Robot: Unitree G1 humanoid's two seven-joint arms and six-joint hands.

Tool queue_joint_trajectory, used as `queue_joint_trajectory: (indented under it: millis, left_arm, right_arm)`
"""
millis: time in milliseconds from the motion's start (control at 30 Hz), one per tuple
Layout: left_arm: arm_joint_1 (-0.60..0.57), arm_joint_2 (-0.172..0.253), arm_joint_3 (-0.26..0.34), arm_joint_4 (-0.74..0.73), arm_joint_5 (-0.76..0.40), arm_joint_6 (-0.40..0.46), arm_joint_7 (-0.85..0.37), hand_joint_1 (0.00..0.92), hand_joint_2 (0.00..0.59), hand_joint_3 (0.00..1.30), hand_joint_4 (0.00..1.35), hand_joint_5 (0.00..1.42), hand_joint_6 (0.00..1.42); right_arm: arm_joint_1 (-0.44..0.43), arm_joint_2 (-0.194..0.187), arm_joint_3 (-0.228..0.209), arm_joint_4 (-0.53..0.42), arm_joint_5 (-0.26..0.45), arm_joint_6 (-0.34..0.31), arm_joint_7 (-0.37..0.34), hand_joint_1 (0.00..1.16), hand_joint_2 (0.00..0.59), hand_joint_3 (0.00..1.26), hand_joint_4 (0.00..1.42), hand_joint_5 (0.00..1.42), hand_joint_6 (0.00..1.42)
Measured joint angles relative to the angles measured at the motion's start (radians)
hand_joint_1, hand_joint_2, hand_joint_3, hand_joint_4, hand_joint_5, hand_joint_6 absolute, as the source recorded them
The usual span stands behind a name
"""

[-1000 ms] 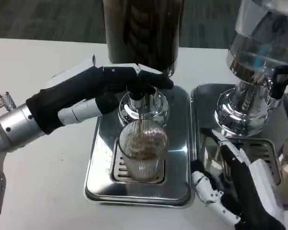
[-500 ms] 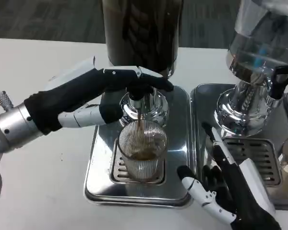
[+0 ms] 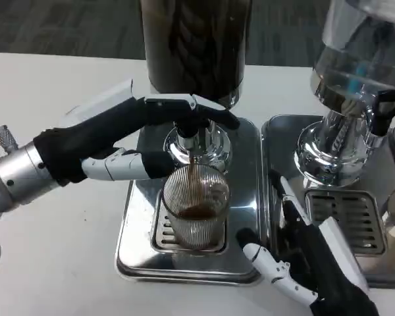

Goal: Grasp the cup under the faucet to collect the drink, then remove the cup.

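Note:
A ribbed clear cup (image 3: pixel 195 205) stands upright on the drip grate of the left steel tray (image 3: pixel 137 243), right under the faucet (image 3: pixel 192 142). A thin dark stream runs into it, and a little brown drink lies at its bottom. My left hand (image 3: pixel 128 135) reaches in from the left, its upper fingers lying across the black tap handle and pressing it. A lower finger points at the cup's rim. My right hand (image 3: pixel 309 263) hovers low to the right of the cup, fingers spread and holding nothing, a short gap away from it.
The dark drink dispenser (image 3: pixel 196 46) rises behind the faucet. A second dispenser with a clear tank (image 3: pixel 359 59), a black tap (image 3: pixel 380 108) and its own steel tray (image 3: pixel 280 131) stands at the right, close behind my right hand. White tabletop (image 3: pixel 52 263) lies to the left.
My right hand has moved a little left, toward the cup. The left hand's lower finger has stretched out toward the cup's rim. The stream keeps running and the drink has risen a little.

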Motion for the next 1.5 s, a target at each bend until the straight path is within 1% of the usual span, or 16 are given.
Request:
queue_joint_trajectory:
  millis: [133, 333, 533, 700, 833, 933, 1333, 1500]
  left_arm:
    - [0.0, 0.005, -0.007, 0.0, 0.0, -0.004, 0.007, 0.0, 0.07, 0.34, 0.26, 0.22, 0.29]
    - [0.0, 0.015, -0.016, 0.001, 0.0, -0.01, 0.021, 0.0, 0.069, 0.34, 0.26, 0.22, 0.29]
    - [0.005, 0.021, -0.018, 0.001, 0.001, -0.021, 0.031, 0.0, 0.069, 0.34, 0.26, 0.22, 0.29]
    - [0.006, 0.027, -0.02, 0.002, 0.002, -0.027, 0.036, 0.0, 0.069, 0.34, 0.26, 0.22, 0.29]
    - [0.006, 0.029, -0.021, 0.004, 0.003, -0.028, 0.039, 0.0, 0.069, 0.34, 0.26, 0.22, 0.3]
    - [0.007, 0.031, -0.021, 0.004, 0.003, -0.03, 0.042, 0.0, 0.071, 0.34, 0.26, 0.22, 0.3]
    - [0.02, 0.038, -0.02, 0.0, 0.001, -0.038, 0.056, 0.0, 0.075, 0.34, 0.26, 0.22, 0.31]
    - [0.026, 0.04, -0.02, -0.002, 0.002, -0.043, 0.065, 0.0, 0.075, 0.34, 0.26, 0.22, 0.31]
  right_arm:
    - [-0.011, 0.0, 0.006, 0.005, -0.001, -0.003, 0.004, 0.31, 0.241, 0.0, 0.0, 0.0, 0.0]
    - [-0.046, 0.0, 0.012, 0.052, -0.002, -0.011, 0.015, 0.3, 0.235, 0.0, 0.0, 0.0, 0.0]
    - [-0.089, 0.002, 0.027, 0.096, -0.012, -0.053, 0.012, 0.31, 0.229, 0.0, 0.0, 0.0, 0.0]
    - [-0.104, 0.002, 0.03, 0.13, -0.029, -0.065, 0.009, 0.31, 0.227, 0.0, 0.0, 0.0, 0.0]
    - [-0.127, 0.004, 0.034, 0.154, -0.033, -0.087, 0.003, 0.31, 0.226, 0.0, 0.0, 0.0, 0.0]
    - [-0.131, 0.005, 0.037, 0.168, -0.041, -0.087, 0.001, 0.31, 0.225, 0.0, 0.0, 0.0, 0.0]
    - [-0.201, 0.02, 0.047, 0.233, -0.04, -0.099, 0.001, 0.32, 0.23, 0.0, 0.0, 0.0, 0.0]
    - [-0.22, 0.026, 0.048, 0.243, -0.042, -0.099, 0.001, 0.33, 0.228, 0.0, 0.0, 0.0, 0.0]
